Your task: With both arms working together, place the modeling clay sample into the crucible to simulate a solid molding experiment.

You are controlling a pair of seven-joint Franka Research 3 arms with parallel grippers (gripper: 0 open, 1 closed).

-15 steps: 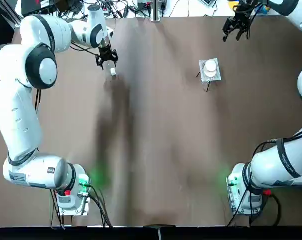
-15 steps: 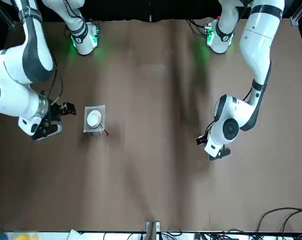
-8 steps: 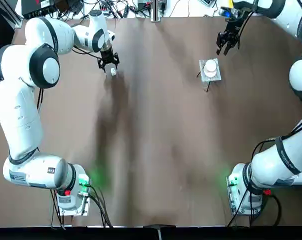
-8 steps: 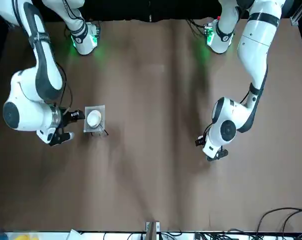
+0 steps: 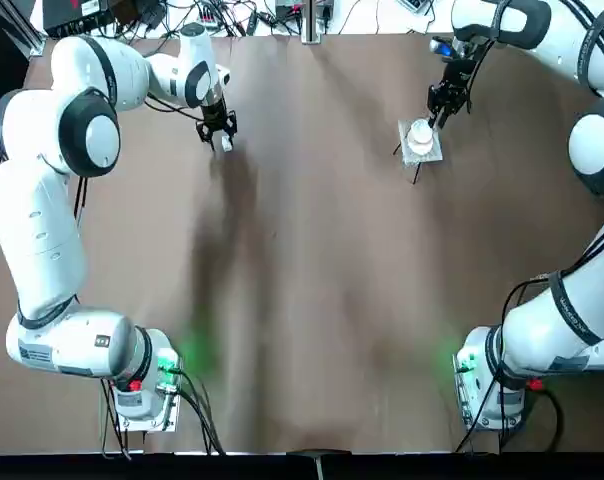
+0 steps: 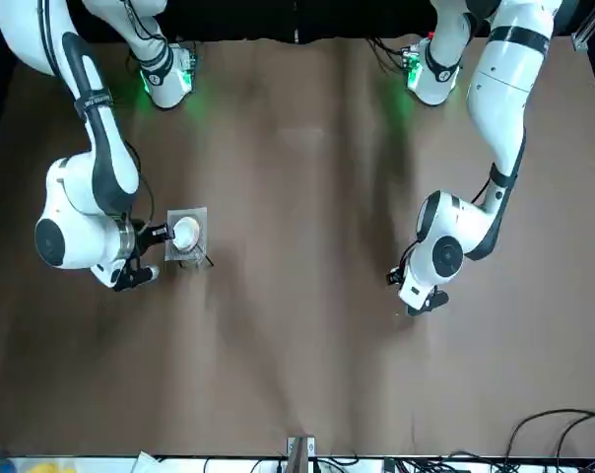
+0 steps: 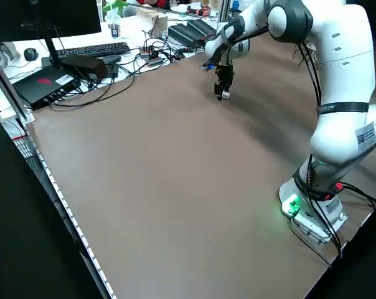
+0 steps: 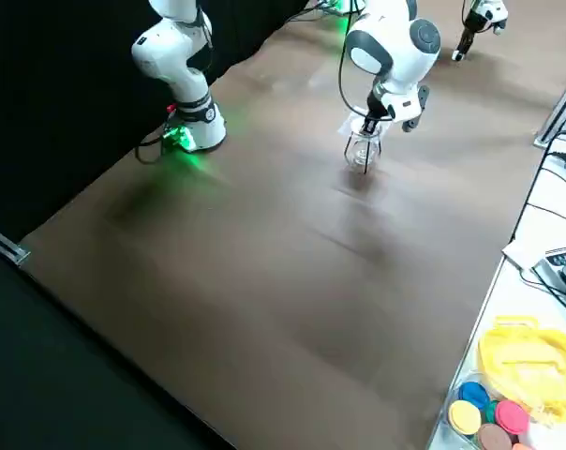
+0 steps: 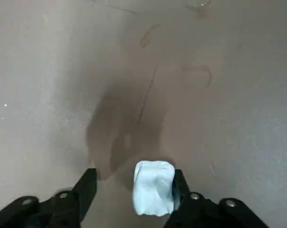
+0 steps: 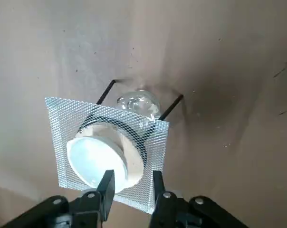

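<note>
Left arm is stretched far across the brown surface (image 5: 312, 300) to its far left part, left claw (image 5: 220, 135) pointing down, low over the surface. Right arm reaches to the far right part, right claw (image 5: 442, 103) angled down at the edge of the square wire mesh (image 5: 420, 143).

Top view gives only a white speck at the left claw. Left wrist view shows it plainly: the modeling clay sample (image 9: 154, 187) sits between the fingers (image 9: 89, 185), touching one and clear of the other, claw spread, clay on or just over the surface, cannot tell which. Right wrist view shows the crucible (image 10: 100, 158) on the mesh, which rests on a thin black-legged stand (image 10: 169, 107) with a clear glass piece (image 10: 138, 104) under it. The right claw (image 10: 130, 183) is spread a little, tips at the crucible's near rim; contact is unclear. Front view puts the crucible (image 6: 185, 233) just beside this claw.

Clay and crucible lie well apart.
</note>
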